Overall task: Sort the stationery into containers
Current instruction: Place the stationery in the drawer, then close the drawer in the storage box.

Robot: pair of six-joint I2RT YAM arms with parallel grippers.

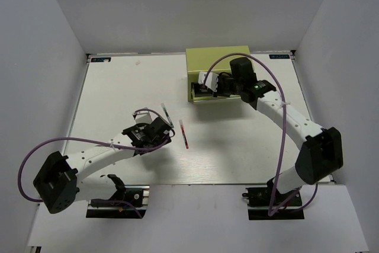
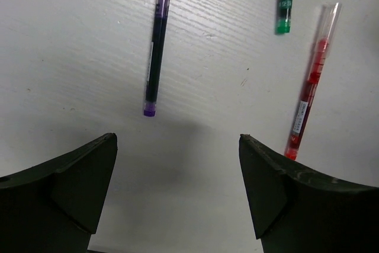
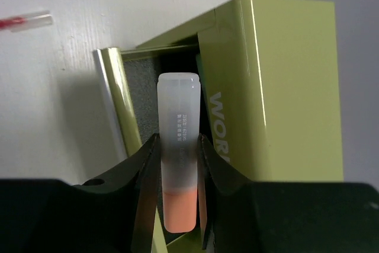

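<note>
Right wrist | right fingers (image 3: 145, 194) clamp white pen (image 3: 177, 128) over drawer (image 3: 112, 99) | left fingers (image 2: 77, 182) spread, purple pen (image 2: 157, 45) ahead

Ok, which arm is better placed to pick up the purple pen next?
Left. The left gripper, open, hovers just short of the purple pen; the right gripper is shut on the white marker at the green drawer.

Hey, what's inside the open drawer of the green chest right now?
Only dark lining shows in the drawer. The white marker, held by the right gripper, covers the rest, so other contents cannot be seen.
</note>
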